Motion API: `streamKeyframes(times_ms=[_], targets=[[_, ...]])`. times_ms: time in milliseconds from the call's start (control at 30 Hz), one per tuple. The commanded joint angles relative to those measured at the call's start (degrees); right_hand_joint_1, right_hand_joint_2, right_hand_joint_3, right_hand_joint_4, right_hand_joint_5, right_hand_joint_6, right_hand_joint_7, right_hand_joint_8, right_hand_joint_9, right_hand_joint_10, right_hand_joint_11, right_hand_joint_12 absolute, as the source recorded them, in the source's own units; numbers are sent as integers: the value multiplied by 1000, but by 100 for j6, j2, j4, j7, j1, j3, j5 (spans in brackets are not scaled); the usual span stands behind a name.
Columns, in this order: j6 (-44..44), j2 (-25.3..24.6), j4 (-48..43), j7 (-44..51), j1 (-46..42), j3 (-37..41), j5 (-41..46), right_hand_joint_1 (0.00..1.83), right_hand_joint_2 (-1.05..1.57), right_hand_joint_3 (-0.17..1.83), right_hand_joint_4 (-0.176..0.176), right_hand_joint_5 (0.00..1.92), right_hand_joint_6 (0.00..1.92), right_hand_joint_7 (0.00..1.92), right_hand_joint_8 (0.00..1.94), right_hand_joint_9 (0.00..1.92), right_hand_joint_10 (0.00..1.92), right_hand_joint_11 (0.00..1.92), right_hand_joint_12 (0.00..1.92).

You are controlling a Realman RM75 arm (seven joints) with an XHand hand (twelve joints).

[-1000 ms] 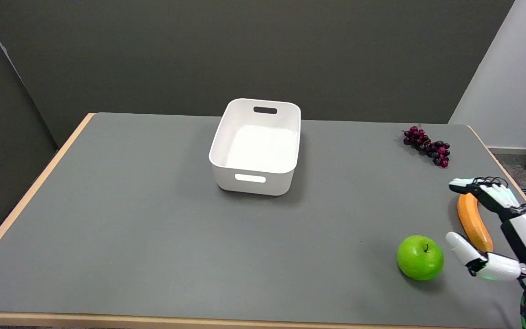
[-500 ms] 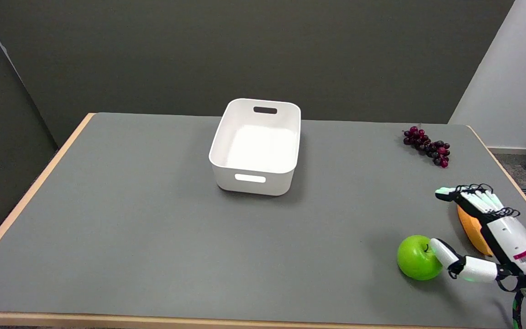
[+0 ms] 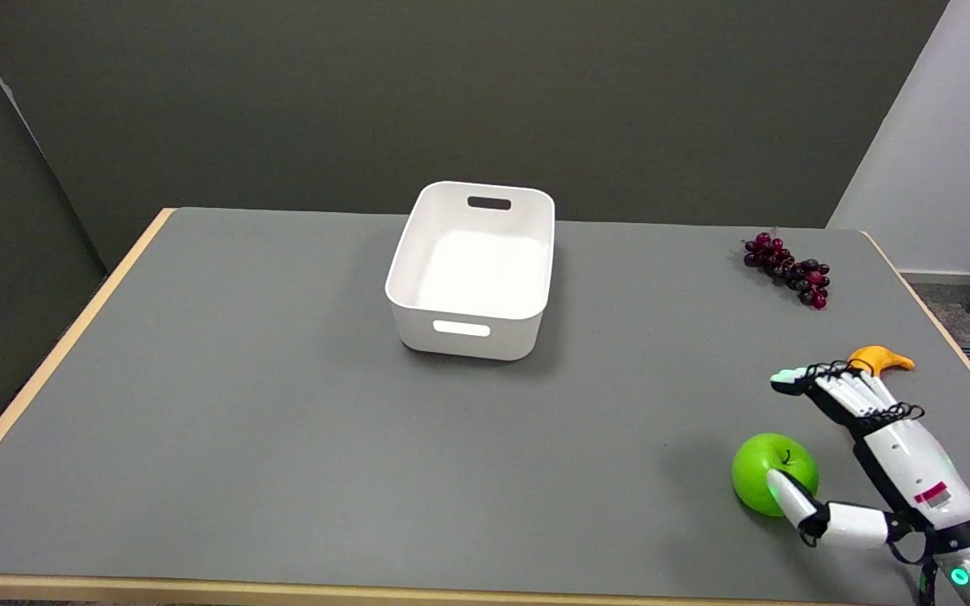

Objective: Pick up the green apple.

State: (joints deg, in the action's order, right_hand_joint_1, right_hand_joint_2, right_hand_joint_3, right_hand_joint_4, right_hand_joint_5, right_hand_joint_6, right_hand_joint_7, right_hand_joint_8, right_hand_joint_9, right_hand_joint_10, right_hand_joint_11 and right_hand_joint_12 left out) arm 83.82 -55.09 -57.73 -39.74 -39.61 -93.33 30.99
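Observation:
The green apple (image 3: 767, 473) rests on the grey table (image 3: 283, 421) near its front right corner, stem up. My right hand (image 3: 864, 446) reaches in from the lower right and is spread wide around the apple. Its thumb lies across the apple's near right side, and the other fingers (image 3: 822, 385) stretch out above and behind the fruit. The fingers are apart and the apple sits on the table, not lifted.
A white bin (image 3: 472, 269) stands at the table's middle back. Dark grapes (image 3: 788, 269) lie at the back right. An orange banana (image 3: 879, 360) shows just behind my hand, mostly hidden by it. The table's right edge runs close to my arm.
My right hand has moved left and toward the front, from beside the apple to around it. The thumb now overlaps the apple's near side. The banana is now mostly covered by the hand.

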Motion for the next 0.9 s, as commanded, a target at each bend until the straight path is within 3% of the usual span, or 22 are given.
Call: streamKeyframes(times_ms=[33, 900], targets=[[266, -33, -150, 501, -35, -820, 109, 516, 589, 935, -84, 303, 623, 310, 549, 168, 771, -1, 987], [-376, 23, 382, 461, 475, -978, 274, 510, 589, 936, -80, 299, 616, 299, 539, 157, 759, -1, 972]])
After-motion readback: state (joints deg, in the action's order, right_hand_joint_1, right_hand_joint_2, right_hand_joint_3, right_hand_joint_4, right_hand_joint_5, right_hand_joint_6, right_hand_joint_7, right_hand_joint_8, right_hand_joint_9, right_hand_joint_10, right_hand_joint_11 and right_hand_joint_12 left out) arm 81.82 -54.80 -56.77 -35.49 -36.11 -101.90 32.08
